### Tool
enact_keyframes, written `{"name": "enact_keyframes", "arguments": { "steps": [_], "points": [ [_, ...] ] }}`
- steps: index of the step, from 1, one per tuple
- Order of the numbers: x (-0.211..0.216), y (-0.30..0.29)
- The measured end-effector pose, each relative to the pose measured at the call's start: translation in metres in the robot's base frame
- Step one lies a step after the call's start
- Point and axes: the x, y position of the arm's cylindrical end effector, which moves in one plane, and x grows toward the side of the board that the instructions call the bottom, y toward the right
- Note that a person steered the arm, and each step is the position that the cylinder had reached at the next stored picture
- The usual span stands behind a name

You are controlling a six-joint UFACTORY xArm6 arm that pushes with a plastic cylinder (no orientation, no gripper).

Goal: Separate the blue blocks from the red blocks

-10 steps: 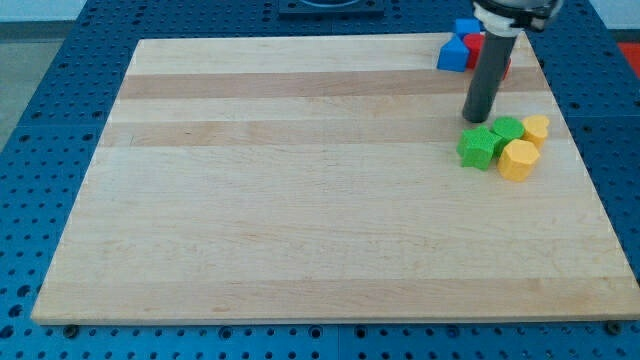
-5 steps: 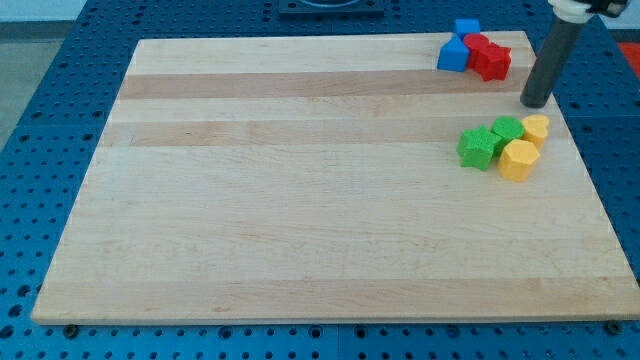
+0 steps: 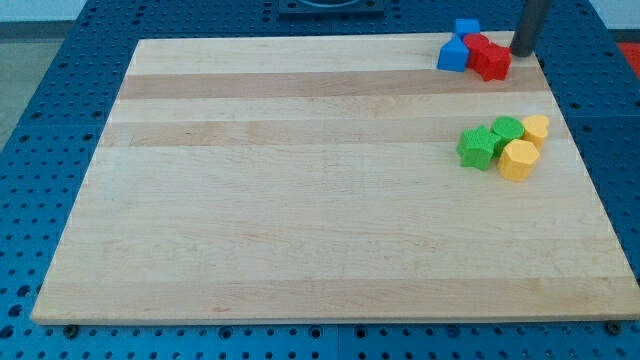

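Two blue blocks and two red blocks sit packed together at the board's top right corner. One blue block [image 3: 453, 55] is on the cluster's left, the other blue block [image 3: 466, 27] at its top. A red block [image 3: 491, 62] is on the right, a second red block [image 3: 475, 44] between the others. My tip [image 3: 522, 52] stands just right of the red blocks, close to the right one; I cannot tell if it touches.
Two green blocks [image 3: 478, 148] [image 3: 507, 130] and two yellow blocks [image 3: 518, 159] [image 3: 536, 128] cluster below, near the board's right edge. The wooden board [image 3: 300, 200] lies on a blue perforated table.
My tip moved from beside the green blocks to the right, then up to the right side of the red blocks. No block has moved.
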Motion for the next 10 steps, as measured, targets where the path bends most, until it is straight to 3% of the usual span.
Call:
{"name": "enact_keyframes", "arguments": {
  "steps": [1, 4, 10],
  "points": [
    [-0.032, -0.012],
    [-0.033, -0.049],
    [0.091, -0.199]
  ]
}}
